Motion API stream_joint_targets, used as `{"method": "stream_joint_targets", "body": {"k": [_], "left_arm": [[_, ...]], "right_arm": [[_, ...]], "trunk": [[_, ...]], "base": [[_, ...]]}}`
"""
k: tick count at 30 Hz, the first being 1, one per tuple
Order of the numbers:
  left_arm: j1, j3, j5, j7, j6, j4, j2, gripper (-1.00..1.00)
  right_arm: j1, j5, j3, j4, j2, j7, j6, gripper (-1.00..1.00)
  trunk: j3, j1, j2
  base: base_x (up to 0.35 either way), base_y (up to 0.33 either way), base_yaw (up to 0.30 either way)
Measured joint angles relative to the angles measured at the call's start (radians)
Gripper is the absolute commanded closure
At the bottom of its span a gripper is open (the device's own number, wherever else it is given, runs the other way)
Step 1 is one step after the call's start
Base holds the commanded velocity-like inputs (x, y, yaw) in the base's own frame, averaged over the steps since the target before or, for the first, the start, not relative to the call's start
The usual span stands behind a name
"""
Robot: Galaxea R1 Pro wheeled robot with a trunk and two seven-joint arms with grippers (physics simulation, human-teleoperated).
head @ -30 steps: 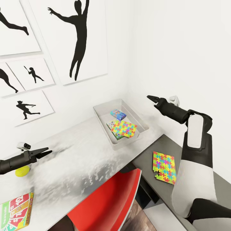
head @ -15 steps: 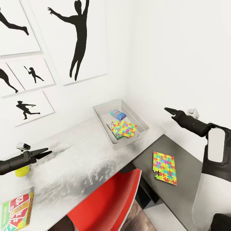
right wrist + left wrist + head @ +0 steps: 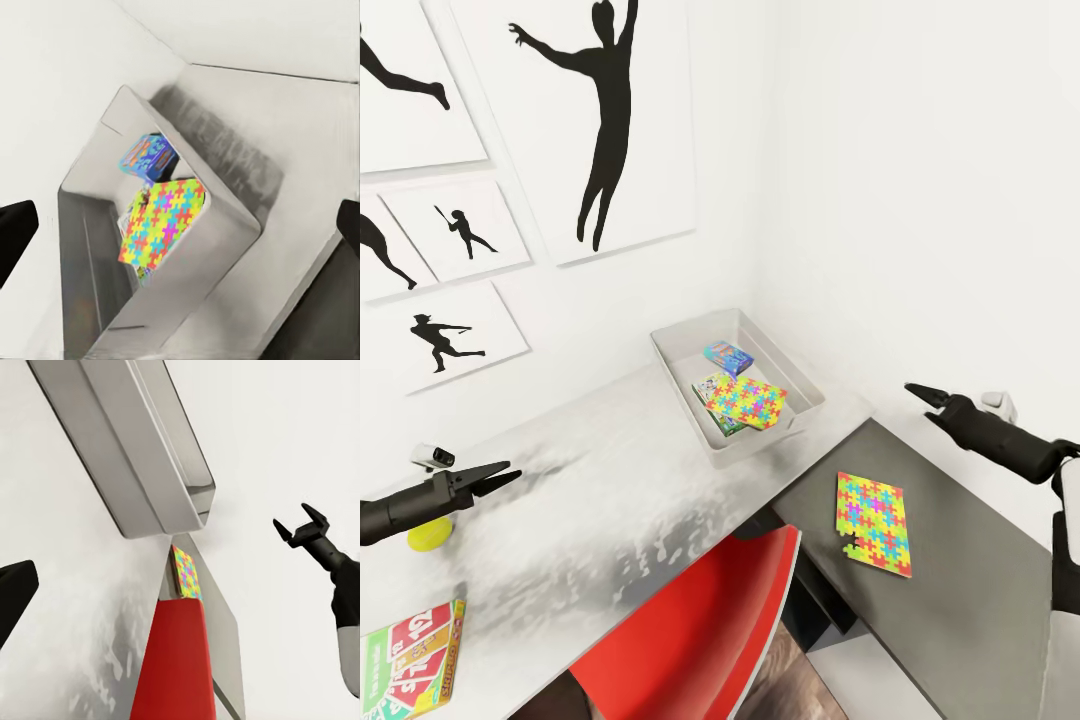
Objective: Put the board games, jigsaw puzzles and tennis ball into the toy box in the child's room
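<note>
Head camera: high over my table [image 3: 610, 470], facing down toward wall corner. Left wrist camera: low, near tabletop, facing along it to toy box [image 3: 142, 457] and my right gripper [image 3: 301, 526]. Right wrist camera: above, close, facing into toy box [image 3: 217, 247]. All three share toy box [image 3: 805, 395].
</note>
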Motion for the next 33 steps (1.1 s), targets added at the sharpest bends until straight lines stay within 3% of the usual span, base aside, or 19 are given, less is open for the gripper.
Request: {"method": "stream_joint_targets", "body": {"k": [5, 10, 14, 16, 22, 28, 33], "left_arm": [[0.0, 0.0, 0.001, 0.0, -0.001, 0.0, 0.001, -1.0], [0.0, 0.0, 0.002, 0.0, -0.001, 0.0, 0.001, -1.0], [0.001, 0.0, 0.003, 0.0, -0.001, 0.0, 0.002, -1.0], [0.001, 0.0, 0.003, 0.0, -0.001, 0.0, 0.002, -1.0], [0.001, 0.0, 0.003, 0.0, -0.001, 0.0, 0.003, -1.0], [0.001, 0.0, 0.003, 0.0, -0.001, -0.001, 0.003, -1.0], [0.001, 0.0, 0.003, 0.0, -0.001, -0.001, 0.003, -1.0]], "right_arm": [[0.087, -0.055, -0.042, 0.004, -0.022, 0.003, 0.0, -1.0], [0.183, -0.151, -0.075, 0.002, -0.03, 0.021, 0.0, -1.0], [0.289, -0.232, -0.084, -0.004, -0.031, 0.076, 0.0, -1.0], [0.375, -0.268, -0.087, -0.007, -0.028, 0.15, 0.0, -1.0], [0.504, -0.291, -0.092, -0.017, -0.018, 0.31, -0.017, -1.0], [0.612, -0.294, -0.091, -0.046, -0.015, 0.413, -0.096, -1.0], [0.69, -0.293, -0.091, -0.063, -0.013, 0.514, -0.12, -1.0]], "trunk": [[0.0, 0.0, 0.0], [0.0, 0.0, 0.0], [0.0, 0.0, 0.0], [0.0, 0.0, 0.0], [0.0, 0.0, 0.0], [0.0, 0.0, 0.0], [0.0, 0.0, 0.0]], "base": [[0.0, 0.0, 0.0], [0.0, 0.0, 0.0], [0.0, 0.0, 0.0], [0.0, 0.0, 0.0], [0.0, 0.0, 0.0], [0.0, 0.0, 0.0], [0.0, 0.0, 0.009]]}}
